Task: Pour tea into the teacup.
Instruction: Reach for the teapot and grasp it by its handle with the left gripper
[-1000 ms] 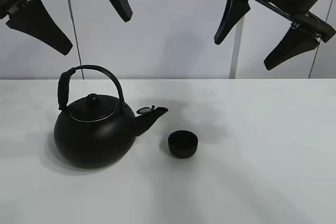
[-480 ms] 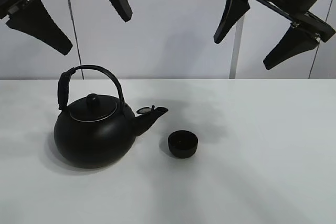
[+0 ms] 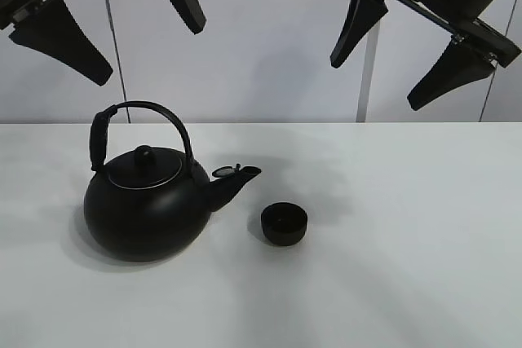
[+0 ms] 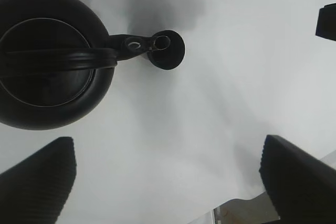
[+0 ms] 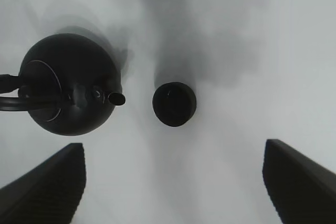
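Left arm pose: raised high over the left part of the table (image 3: pixel 408 242), well above the teapot (image 3: pixel 143 213); its wrist view looks down onto the pot.
Left gripper (image 3: pixel 148 55): jaws spread wide, with 2 black tapered fingers (image 3: pixel 61 42) angled downward and apart. It touches no object.
Right arm pose: raised high on the right side, tilted, well apart from everything on the table.
Right gripper (image 3: pixel 375 84): jaws spread wide, with both fingers pointing down and out. In the right wrist view, the teacup and the table surface below show between the ribbed pads (image 5: pixel 44 184).
Teacup (image 3: pixel 285 224): upright on the table, near the middle, just beside the teapot on its spout side. The exterior view shows a small gap between them. It sits slightly nearer the camera than the tip of the spout (image 3: pixel 236 181). Whether it contains anything cannot be told.
Teapot: round and black, upright on the left part of the table, with the spout pointing right toward the teacup.
Teapot handle (image 3: pixel 143 107): arched upright over the body, free of both grippers.
Teapot lid (image 3: pixel 144 170): seated on the opening, with the knob (image 3: pixel 144 153) on top.
Table: white, with soft shadows around the pot and cup.
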You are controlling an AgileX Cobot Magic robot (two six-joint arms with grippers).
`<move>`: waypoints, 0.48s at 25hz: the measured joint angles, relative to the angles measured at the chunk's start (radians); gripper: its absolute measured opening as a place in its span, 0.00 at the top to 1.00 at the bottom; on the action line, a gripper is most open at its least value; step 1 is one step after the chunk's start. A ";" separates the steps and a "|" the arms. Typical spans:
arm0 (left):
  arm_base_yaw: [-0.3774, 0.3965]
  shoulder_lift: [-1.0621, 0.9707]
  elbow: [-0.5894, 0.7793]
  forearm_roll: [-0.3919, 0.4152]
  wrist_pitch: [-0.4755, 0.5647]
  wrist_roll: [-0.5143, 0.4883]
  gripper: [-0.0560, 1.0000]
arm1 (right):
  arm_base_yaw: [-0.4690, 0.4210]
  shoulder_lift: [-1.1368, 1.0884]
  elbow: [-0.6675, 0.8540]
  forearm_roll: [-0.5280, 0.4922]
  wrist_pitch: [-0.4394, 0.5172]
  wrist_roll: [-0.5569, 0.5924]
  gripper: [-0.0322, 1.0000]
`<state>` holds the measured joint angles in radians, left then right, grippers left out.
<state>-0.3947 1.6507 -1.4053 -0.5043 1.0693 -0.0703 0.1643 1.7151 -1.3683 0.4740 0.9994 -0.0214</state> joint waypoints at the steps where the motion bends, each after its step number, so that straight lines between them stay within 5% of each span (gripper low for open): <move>1: 0.000 0.000 0.000 0.000 0.000 0.000 0.30 | 0.000 0.000 0.000 0.002 -0.002 0.001 0.36; 12: 0.000 -0.007 0.002 0.048 -0.059 0.060 0.30 | 0.000 0.000 0.000 0.007 -0.184 0.002 0.36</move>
<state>-0.3948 1.6436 -1.4037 -0.4563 1.0100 -0.0103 0.1643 1.7151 -1.3683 0.4805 0.8155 -0.0195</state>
